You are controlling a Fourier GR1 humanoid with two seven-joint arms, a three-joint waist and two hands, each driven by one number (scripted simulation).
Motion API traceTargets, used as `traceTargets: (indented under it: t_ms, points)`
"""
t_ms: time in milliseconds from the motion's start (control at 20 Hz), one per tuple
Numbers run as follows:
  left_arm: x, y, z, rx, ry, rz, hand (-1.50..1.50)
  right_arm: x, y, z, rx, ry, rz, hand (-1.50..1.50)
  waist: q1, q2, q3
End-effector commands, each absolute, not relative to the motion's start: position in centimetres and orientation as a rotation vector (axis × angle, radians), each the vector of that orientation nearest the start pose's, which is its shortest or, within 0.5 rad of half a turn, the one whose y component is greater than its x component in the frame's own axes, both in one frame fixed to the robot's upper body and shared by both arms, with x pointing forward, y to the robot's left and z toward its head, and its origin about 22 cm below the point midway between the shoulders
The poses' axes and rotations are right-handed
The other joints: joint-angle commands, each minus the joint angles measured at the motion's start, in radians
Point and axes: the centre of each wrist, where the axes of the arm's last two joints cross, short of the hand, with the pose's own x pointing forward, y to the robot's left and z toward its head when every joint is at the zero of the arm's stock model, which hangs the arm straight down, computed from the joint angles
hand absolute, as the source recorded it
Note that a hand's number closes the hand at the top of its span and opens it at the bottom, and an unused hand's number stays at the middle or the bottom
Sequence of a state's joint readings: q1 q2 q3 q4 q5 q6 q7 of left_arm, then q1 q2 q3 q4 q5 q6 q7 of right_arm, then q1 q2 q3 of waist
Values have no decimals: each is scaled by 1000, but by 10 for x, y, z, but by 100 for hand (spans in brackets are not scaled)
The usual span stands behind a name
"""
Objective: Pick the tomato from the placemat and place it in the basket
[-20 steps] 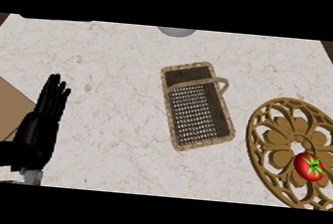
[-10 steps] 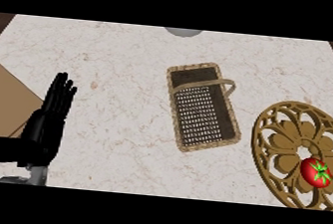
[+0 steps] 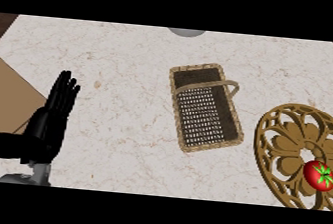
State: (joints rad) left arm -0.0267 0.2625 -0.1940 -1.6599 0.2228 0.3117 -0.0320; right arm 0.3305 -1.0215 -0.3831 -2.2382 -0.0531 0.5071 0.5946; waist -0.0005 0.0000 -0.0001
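Marble counter [image 3: 122, 65] with wicker basket [image 3: 205, 110], round gold placemat [image 3: 288, 144], brown board [image 3: 1, 99].

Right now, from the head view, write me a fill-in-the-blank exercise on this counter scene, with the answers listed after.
1. The tomato lies on the ornate round ____ at the view's right edge.
2. The wicker basket holds ____ at this moment.
3. The only hand in view is the robot's ____ hand, fingers straight, at the view's lower left.
4. The basket stands to the ____ of the tomato in the view.

Missing words: placemat; nothing; left; left
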Motion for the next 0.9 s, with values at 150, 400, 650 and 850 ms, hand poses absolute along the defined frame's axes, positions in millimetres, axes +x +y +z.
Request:
traceTargets:
  t_ms: [150,400,650,850]
  points:
    - [250,240,20,111,-1681,68,0,164,-361,182,-786,-992,1048,-150,-5,1,1]
    - [231,236,21,92,-1685,68,0,164,-370,172,-777,-1034,1029,-150,-2,-1,1]
    - [243,240,40,108,-1678,58,0,160,-343,147,-792,-1053,1028,-150,-2,-1,0]
    - [239,225,18,94,-1676,53,0,188,-338,149,-844,-1031,1023,-150,4,1,0]
